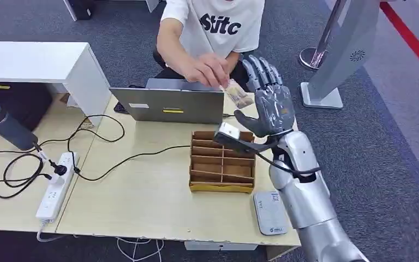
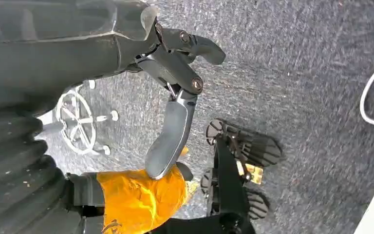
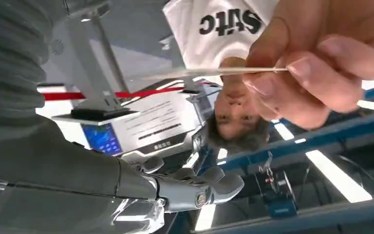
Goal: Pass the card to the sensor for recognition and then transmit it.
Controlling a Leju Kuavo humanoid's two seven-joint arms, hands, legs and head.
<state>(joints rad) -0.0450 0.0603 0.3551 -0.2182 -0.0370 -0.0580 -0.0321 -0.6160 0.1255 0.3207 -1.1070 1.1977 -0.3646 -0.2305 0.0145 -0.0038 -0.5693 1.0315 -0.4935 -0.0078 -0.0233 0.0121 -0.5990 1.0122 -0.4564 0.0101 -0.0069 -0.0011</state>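
right hand (image 1: 267,101): raised, metal fingers spread, holding nothing | left hand (image 2: 175,92): fingers apart over grey carpet | thin flat card (image 1: 237,94): pinched in person's hand (image 1: 207,70) | cardboard divider box (image 1: 221,162): on wood table (image 1: 136,185)

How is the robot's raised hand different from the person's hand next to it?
The robot's right hand is grey metal and plastic; the person's hand is bare skin. The robot's hand is open, fingers spread and pointing up, holding nothing; the person's hand pinches a card between thumb and fingers. The robot's hand looks bigger. Both are lifted above the table, close together near the laptop.
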